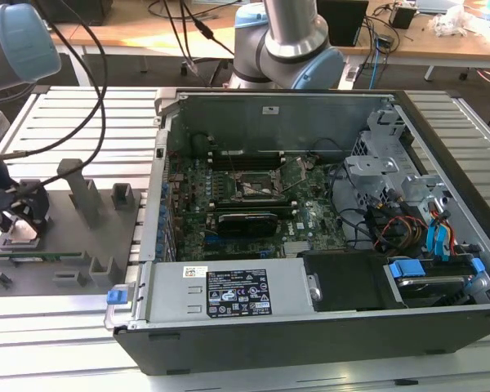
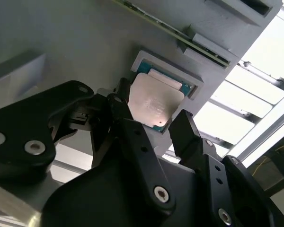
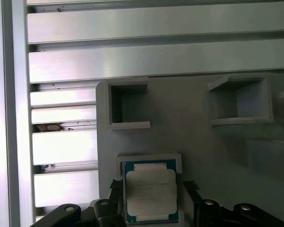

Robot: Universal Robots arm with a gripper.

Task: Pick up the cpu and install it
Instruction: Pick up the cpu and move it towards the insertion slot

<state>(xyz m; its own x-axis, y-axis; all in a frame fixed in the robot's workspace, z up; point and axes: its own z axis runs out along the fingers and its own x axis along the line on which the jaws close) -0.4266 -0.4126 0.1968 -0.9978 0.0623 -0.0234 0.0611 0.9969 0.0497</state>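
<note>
A: Starting with what is closest, how far along is the job?

B: Barely begun, by the look of it. In both wrist views the cpu lies flat in a shallow square pocket of the grey fixture plate, metal top up. It has not been lifted, so the pick and the whole install are left to do.

A: And the gripper?

B: The gripper hangs right over the chip with its two black fingers apart, one on each side of the cpu. In the first wrist view a thin strip of the pocket's rim shows between each finger and the chip, so it seems to hold nothing. Whether a tip grazes the rim cannot be told.

A: Farther out?

B: In the exterior view the gripper sits at that view's left, over the plate and well apart from the open computer case. The black-framed socket sits on the green motherboard inside the case.
</note>
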